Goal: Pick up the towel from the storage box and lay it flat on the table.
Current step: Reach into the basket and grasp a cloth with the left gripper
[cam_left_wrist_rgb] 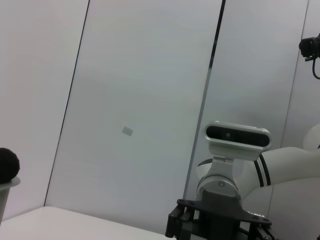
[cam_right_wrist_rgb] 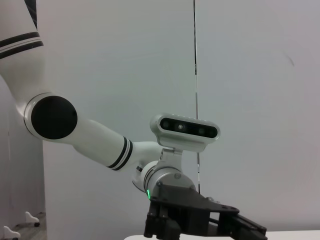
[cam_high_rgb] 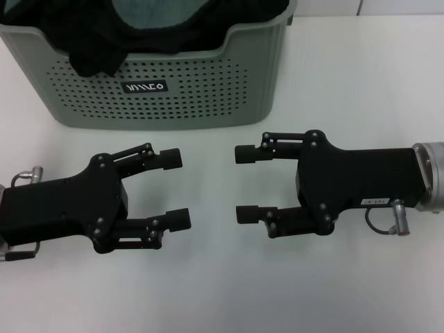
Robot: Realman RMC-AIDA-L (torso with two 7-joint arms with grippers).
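The pale sage-green storage box (cam_high_rgb: 166, 90) stands at the back left of the white table (cam_high_rgb: 222, 291), its black label facing me. Inside it the teal-green towel (cam_high_rgb: 156, 12) shows at the top, ringed by an all-black cloth (cam_high_rgb: 97, 48) that hangs over the dipped front rim. My left gripper (cam_high_rgb: 177, 189) is open and empty, low over the table in front of the box. My right gripper (cam_high_rgb: 248, 184) is open and empty, facing the left one across a small gap. Each wrist view shows the other arm's gripper, not the towel.
The left wrist view shows the right arm (cam_left_wrist_rgb: 235, 200) and a bit of black cloth on the box rim (cam_left_wrist_rgb: 7, 167). The right wrist view shows the left arm (cam_right_wrist_rgb: 170, 200) against a plain wall. Bare table lies right of the box and in front of both grippers.
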